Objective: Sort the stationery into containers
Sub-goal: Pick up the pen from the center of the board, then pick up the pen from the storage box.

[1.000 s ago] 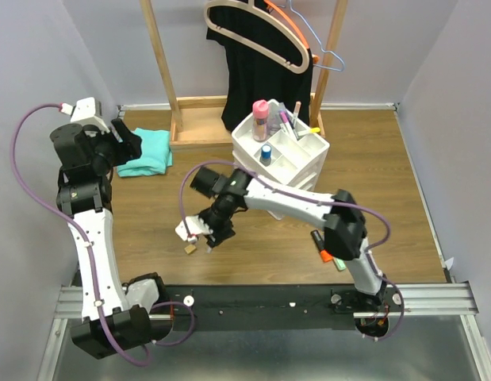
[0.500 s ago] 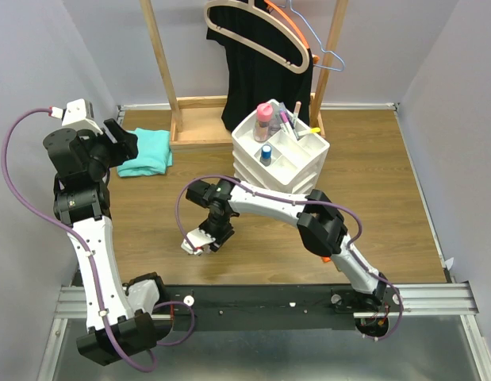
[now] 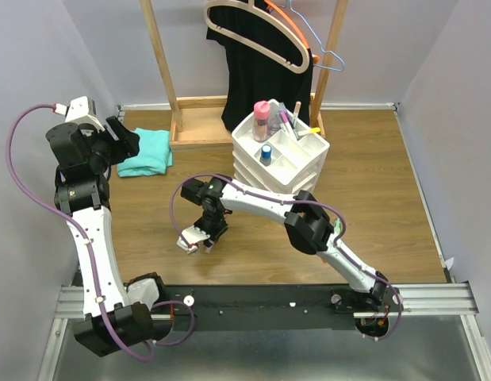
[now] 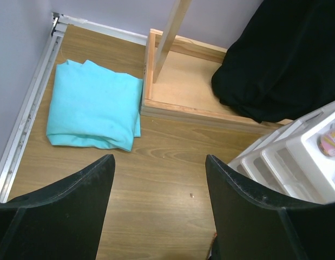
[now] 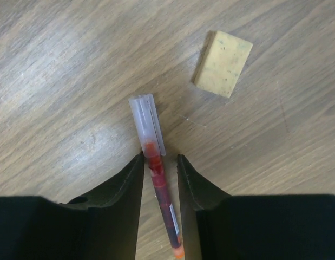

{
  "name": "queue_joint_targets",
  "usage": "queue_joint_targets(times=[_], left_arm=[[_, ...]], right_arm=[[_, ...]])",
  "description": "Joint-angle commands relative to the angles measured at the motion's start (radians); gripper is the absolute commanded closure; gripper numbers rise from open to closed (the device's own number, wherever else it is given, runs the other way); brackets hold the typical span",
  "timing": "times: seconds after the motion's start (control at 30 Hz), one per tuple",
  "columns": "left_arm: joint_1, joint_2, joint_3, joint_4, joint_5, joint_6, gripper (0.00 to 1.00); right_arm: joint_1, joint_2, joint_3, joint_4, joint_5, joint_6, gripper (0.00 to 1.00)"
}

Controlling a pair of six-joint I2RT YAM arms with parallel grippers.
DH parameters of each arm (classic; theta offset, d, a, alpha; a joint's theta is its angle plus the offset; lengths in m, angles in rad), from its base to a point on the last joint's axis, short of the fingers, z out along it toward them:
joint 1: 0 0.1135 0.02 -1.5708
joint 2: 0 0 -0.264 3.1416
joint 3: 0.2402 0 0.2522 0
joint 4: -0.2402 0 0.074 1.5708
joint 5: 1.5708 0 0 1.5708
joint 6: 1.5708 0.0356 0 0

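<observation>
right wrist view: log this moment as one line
right gripper: open, jaws straddling red pen on table | tan eraser: beside pen, apart | left gripper: open, empty, facing teal cloth

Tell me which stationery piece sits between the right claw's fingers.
The red pen with the clear cap: its barrel runs through the gap of the right claw. The tan eraser lies apart, beyond the tips.

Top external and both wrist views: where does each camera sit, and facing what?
Top external: high behind the robot, looking down on the table; left arm, right arm show.
Left wrist: on the left arm, facing down at teal cloth and organiser; its spread fingers show.
Right wrist: low, facing down at a slant at pen and eraser; fingers flank the pen.
Shared: cloth and organiser, top and left wrist.
</observation>
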Motion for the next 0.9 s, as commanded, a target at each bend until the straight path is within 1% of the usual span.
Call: queue_joint_targets(times=[0.0, 0.03, 0.07, 0.13, 0.17, 0.23, 0.27, 0.3, 0.37, 0.43, 0.47, 0.5, 0.57, 0.6, 0.63, 0.67, 0.7, 0.73, 0.77, 0.8, 0.87], left_arm=[[0.004, 0.016, 0.041, 0.019, 0.037, -0.02, 0.23], [0.004, 0.018, 0.044, 0.02, 0.035, -0.022, 0.23], [0.004, 0.022, 0.047, 0.019, 0.037, -0.02, 0.23], [0.004, 0.026, 0.051, 0.017, 0.04, -0.019, 0.23], [0.005, 0.027, 0.051, 0.02, 0.041, -0.017, 0.23], [0.005, 0.032, 0.052, 0.019, 0.049, -0.02, 0.23], [0.005, 0.035, 0.054, 0.022, 0.052, -0.019, 0.23], [0.005, 0.038, 0.057, 0.022, 0.055, -0.02, 0.23], [0.005, 0.042, 0.073, 0.019, 0.064, -0.009, 0.23], [0.005, 0.049, 0.095, 0.013, 0.066, 0.006, 0.24], [0.005, 0.05, 0.1, 0.007, 0.07, 0.021, 0.23], [0.004, 0.052, 0.101, 0.007, 0.07, 0.024, 0.23], [0.005, 0.047, 0.1, 0.013, 0.084, 0.029, 0.23], [0.004, 0.042, 0.094, 0.016, 0.096, 0.027, 0.23], [0.004, 0.039, 0.084, 0.022, 0.109, 0.027, 0.24], [0.004, 0.029, 0.075, 0.04, 0.124, 0.027, 0.23], [0.004, 0.024, 0.066, 0.051, 0.17, 0.029, 0.24], [0.004, 0.016, 0.04, 0.065, 0.193, 0.035, 0.24], [0.002, 0.003, 0.023, 0.098, 0.227, 0.041, 0.24], [0.001, -0.005, 0.006, 0.109, 0.279, 0.047, 0.24], [-0.017, -0.01, -0.018, 0.111, 0.326, 0.067, 0.24]], right_arm=[[-0.012, 0.122, 0.116, -0.23, 0.025, -0.083, 0.69], [-0.011, 0.137, 0.12, -0.229, 0.03, -0.074, 0.7], [-0.011, 0.131, 0.08, -0.229, 0.035, -0.081, 0.71], [-0.011, 0.127, 0.05, -0.229, 0.054, -0.105, 0.72], [-0.011, 0.128, 0.036, -0.229, 0.056, -0.1, 0.81], [-0.012, 0.127, 0.027, -0.229, 0.058, -0.085, 0.86], [-0.012, 0.118, 0.025, -0.229, 0.053, -0.08, 0.94], [-0.014, 0.111, 0.047, -0.229, 0.035, -0.068, 0.97], [-0.031, 0.072, 0.088, -0.224, 0.004, -0.039, 0.99], [-0.054, 0.02, 0.151, -0.177, -0.077, 0.047, 0.99], [-0.08, -0.01, 0.168, -0.149, -0.106, 0.096, 0.99], [-0.094, -0.078, 0.182, -0.106, -0.161, 0.178, 0.99], [-0.129, -0.145, 0.213, -0.066, -0.208, 0.252, 0.99], [-0.138, -0.221, 0.211, -0.021, -0.231, 0.33, 0.99], [-0.149, -0.26, 0.205, 0.012, -0.27, 0.375, 0.99], [-0.173, -0.31, 0.156, 0.061, -0.293, 0.435, 0.99], [-0.19, -0.358, 0.118, 0.198, -0.321, 0.584, 0.99], [-0.21, -0.46, 0.073, 0.286, -0.371, 0.68, 0.99], [-0.253, -0.509, -0.042, 0.384, -0.399, 0.781, 0.99], [-0.276, -0.556, -0.097, 0.591, -0.425, 0.983, 1.0], [-0.337, -0.684, -0.204, 0.784, -0.432, 1.165, 1.0]])
